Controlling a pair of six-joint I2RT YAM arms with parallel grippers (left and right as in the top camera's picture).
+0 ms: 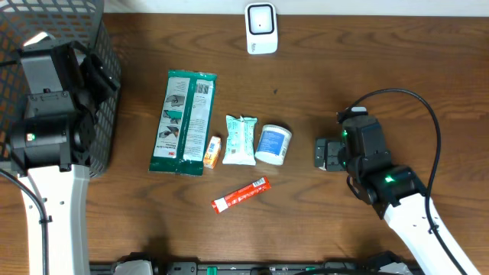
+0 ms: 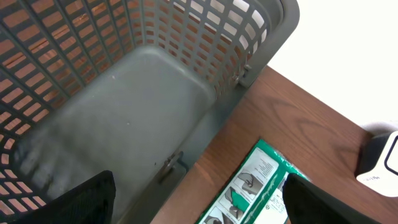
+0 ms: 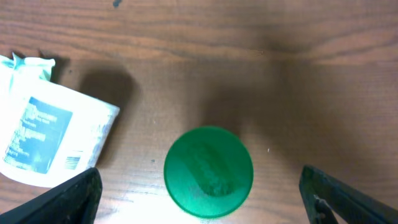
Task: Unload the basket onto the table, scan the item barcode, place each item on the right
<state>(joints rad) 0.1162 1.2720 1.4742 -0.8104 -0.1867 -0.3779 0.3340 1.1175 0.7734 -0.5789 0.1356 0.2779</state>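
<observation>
Several items lie in a row mid-table: a long green package point(image 1: 183, 122), a small orange box point(image 1: 213, 151), a pale green wipes pack point(image 1: 240, 140), a white tub point(image 1: 273, 144) and a red stick pack point(image 1: 241, 194). The white scanner point(image 1: 261, 29) stands at the far edge. My left gripper point(image 1: 95, 72) hangs open over the basket's rim, the green package point(image 2: 261, 186) near its right finger. My right gripper point(image 1: 325, 154) is open, just right of the tub point(image 3: 50, 140). A round green patch point(image 3: 208, 171) shows on the wood between its fingers; I cannot tell what it is.
A dark grey mesh basket point(image 1: 99, 46) fills the far left corner, and its inside point(image 2: 124, 106) holds nothing. The scanner's edge point(image 2: 379, 165) shows at the right of the left wrist view. A black cable point(image 1: 412, 103) loops behind the right arm.
</observation>
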